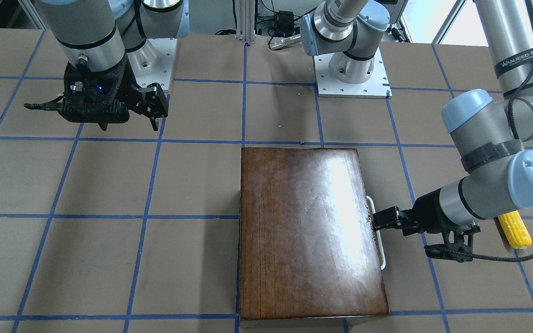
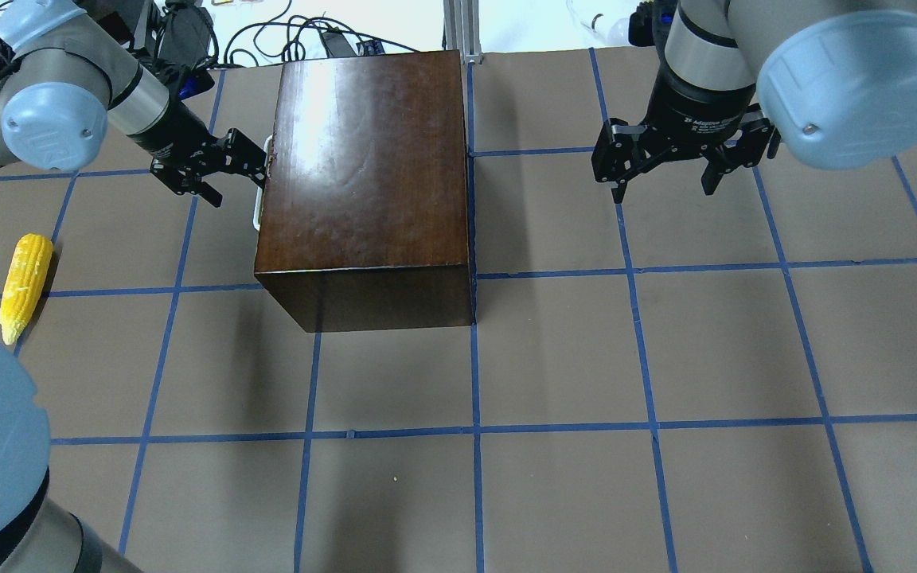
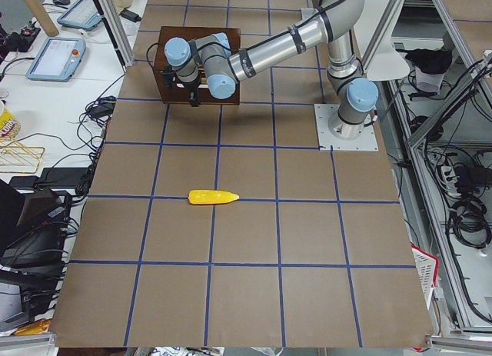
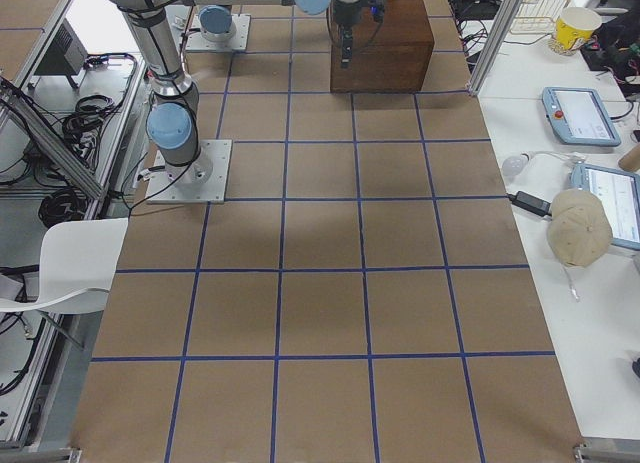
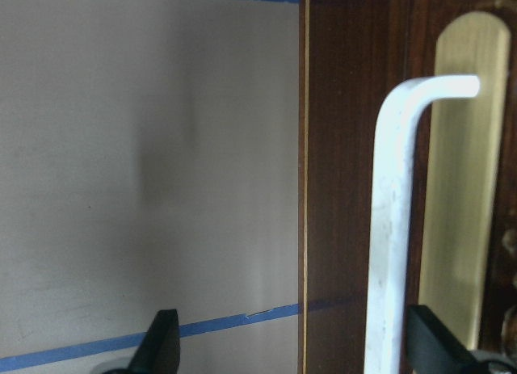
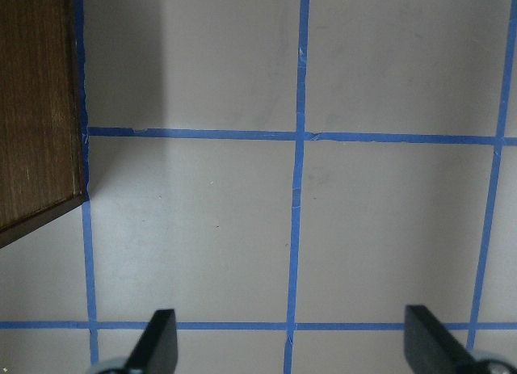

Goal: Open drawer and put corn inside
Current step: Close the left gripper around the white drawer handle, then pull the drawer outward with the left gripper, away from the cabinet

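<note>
The glossy dark-brown box (image 2: 371, 159) stands on the table with its drawer shut. The drawer's dark front panel (image 5: 347, 188) and white loop handle (image 5: 393, 229) fill the right part of the left wrist view. My left gripper (image 2: 239, 171) is open, level with the handle (image 2: 259, 195), which lies between its two fingertips (image 5: 161, 346) close to one of them. The gripper also shows in the front view (image 1: 380, 221). The yellow corn (image 2: 25, 282) lies on the table to the left of the box, apart from it. My right gripper (image 2: 661, 171) is open and empty, hovering to the right of the box.
The table is brown, with a grid of blue tape lines (image 2: 474, 430). The two arm bases (image 1: 352, 76) stand on the robot's side. The left arm's wrist (image 1: 516, 175) hangs over the corn (image 1: 515, 230) in the front view. Cables and desks lie beyond the table edges.
</note>
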`<state>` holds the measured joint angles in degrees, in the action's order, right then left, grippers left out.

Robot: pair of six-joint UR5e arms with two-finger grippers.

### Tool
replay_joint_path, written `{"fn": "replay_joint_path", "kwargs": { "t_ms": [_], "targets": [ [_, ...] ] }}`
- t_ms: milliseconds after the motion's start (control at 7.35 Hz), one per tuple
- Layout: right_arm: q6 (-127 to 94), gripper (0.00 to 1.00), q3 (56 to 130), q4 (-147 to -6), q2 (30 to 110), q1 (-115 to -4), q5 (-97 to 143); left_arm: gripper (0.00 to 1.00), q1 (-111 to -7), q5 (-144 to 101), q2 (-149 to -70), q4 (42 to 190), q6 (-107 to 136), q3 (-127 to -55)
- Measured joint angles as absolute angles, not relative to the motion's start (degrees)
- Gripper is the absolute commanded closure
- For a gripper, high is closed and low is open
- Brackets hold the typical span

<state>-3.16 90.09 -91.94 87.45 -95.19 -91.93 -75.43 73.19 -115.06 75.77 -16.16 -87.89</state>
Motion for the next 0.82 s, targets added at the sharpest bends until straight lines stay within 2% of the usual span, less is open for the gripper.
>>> {"fn": "replay_joint_path", "kwargs": {
  "t_ms": [816],
  "targets": [
    [-3.2,0.00,90.1,-91.9,87.5,-95.2,-91.9,0.00,-74.9,73.9,-116.2,72.2,-16.6,-87.8]
  ]
}}
